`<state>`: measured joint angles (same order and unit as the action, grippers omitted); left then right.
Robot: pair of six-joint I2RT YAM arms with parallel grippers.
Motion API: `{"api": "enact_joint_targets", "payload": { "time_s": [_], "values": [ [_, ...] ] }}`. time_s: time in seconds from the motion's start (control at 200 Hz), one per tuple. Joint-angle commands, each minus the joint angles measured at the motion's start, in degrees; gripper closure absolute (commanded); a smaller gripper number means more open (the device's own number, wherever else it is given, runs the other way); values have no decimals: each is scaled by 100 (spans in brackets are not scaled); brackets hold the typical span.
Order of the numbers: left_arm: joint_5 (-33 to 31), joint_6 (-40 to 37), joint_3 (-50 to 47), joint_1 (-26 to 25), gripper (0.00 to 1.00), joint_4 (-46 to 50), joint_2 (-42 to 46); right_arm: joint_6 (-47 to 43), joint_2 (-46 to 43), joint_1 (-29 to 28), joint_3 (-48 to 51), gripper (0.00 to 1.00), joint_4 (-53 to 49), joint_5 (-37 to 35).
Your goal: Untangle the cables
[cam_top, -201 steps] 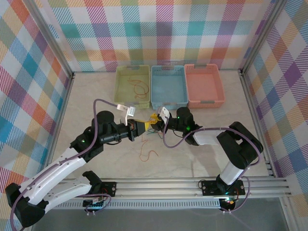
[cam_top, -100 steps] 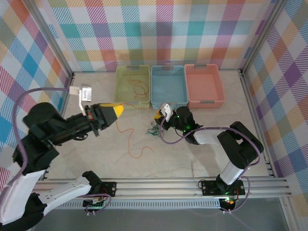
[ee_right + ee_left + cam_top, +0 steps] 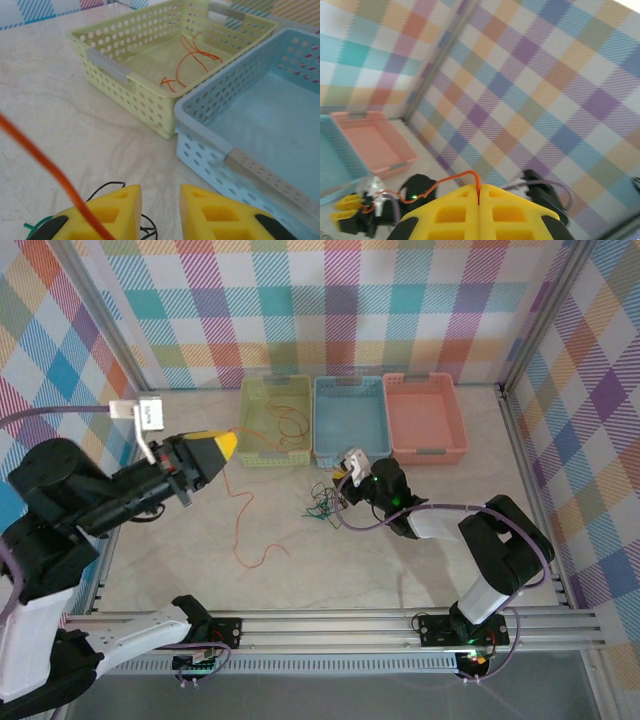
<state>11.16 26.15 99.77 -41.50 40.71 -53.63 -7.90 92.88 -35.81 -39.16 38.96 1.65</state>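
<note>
While the left gripper (image 3: 222,446) hangs raised above the bench (image 3: 180,560), its yellow fingers are pressed together on an orange cable (image 3: 243,530), and that strand drops down and curls loose across the surface. Over to the right gripper (image 3: 160,210): fingers apart, gripping nothing, low beside the green and black tangle (image 3: 320,506) lying on the bench in front of the blue basket (image 3: 350,420). More orange cables (image 3: 288,425) lie inside the yellow-green basket (image 3: 270,455).
</note>
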Motion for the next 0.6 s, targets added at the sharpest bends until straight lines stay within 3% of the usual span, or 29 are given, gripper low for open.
{"api": "enact_joint_targets", "payload": {
  "time_s": [0.0,0.12,0.28,0.41,0.47,0.595],
  "values": [
    [-1009,-400,241,1,100,220,-235,175,-173,44,63,70,-170,-340],
    [-1880,-519,513,6,100,-9,-307,373,-162,101,-17,62,-612,-883],
    [-2288,-601,857,1,100,-353,-666,470,-127,136,-151,55,-981,-1300],
    [-3228,-1139,1233,1,100,-371,-1090,555,-200,153,-53,39,-872,-1540],
    [-3704,-1444,1316,18,100,-523,-1255,594,-175,158,-71,38,-933,-1588],
    [-4027,-1910,1865,128,100,-530,-1846,623,-191,162,-52,37,-874,-1529]
  ]
}}
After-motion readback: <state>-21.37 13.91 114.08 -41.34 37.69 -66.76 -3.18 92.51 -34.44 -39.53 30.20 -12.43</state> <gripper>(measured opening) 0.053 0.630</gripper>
